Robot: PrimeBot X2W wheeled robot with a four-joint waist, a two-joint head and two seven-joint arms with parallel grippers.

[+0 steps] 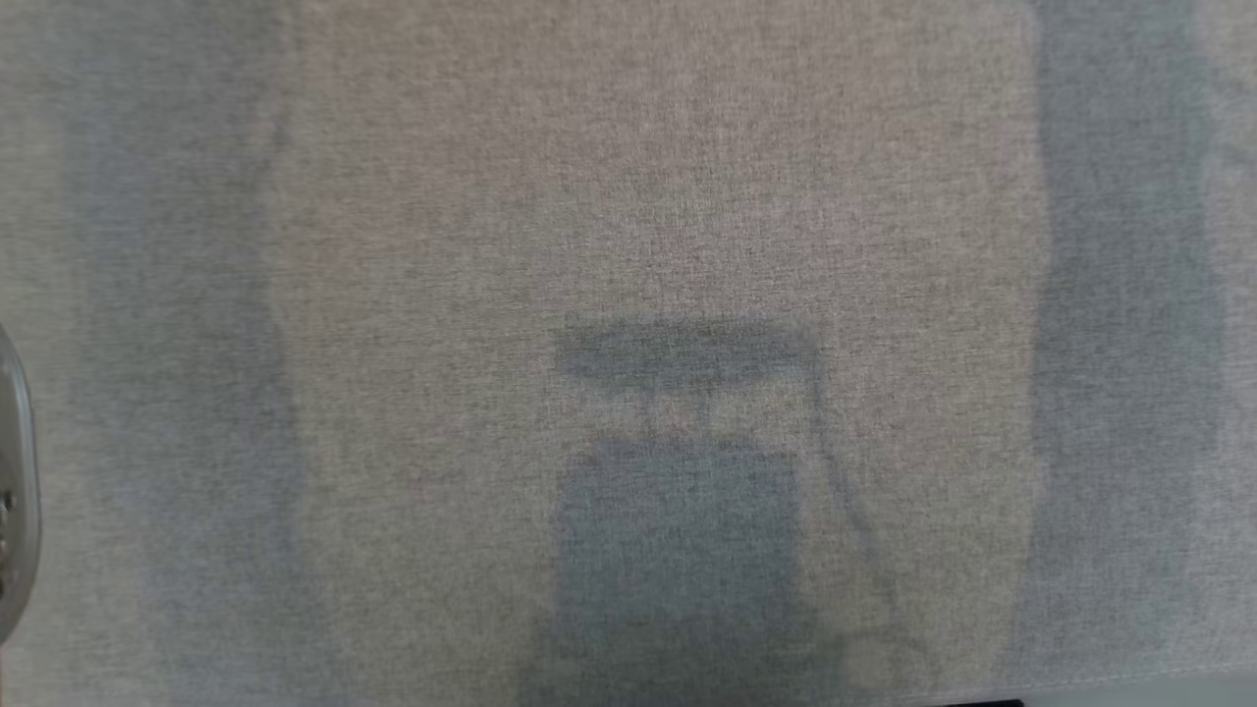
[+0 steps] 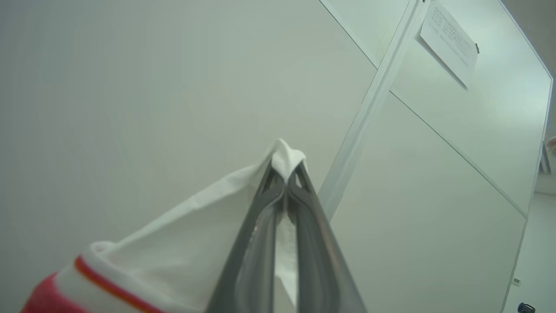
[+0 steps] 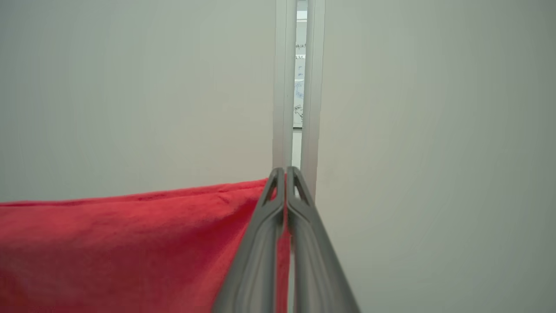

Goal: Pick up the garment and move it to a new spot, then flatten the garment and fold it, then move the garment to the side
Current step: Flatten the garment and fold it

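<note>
We are looking down from the head on a grey woven surface [image 1: 628, 196] that is carrying soft shadows, the darkest one sitting at the middle of its near edge. A rounded metal part [image 1: 15, 491] is poking in at the surface's left edge; we cannot tell what it is.

In both wrist views pale wall panels [image 3: 130, 87] are standing behind the fingers, joined by a light upright frame strip [image 3: 295, 87].

The garment [image 3: 121, 248] is hanging in the air between the two arms, off the surface. In the right wrist view it is showing as a broad red sheet with its top edge running level to the fingers. In the left wrist view it is white, with an orange stripe and a red band at the lower left.

The right gripper [image 3: 285, 174] is pressing fully closed on the red top edge. The left gripper [image 2: 286, 173] is likewise closed, pinching a white corner that is sticking out as a small tuft past the tips.

A small printed paper sheet [image 2: 449, 41] is hanging on the wall panel in the left wrist view.
</note>
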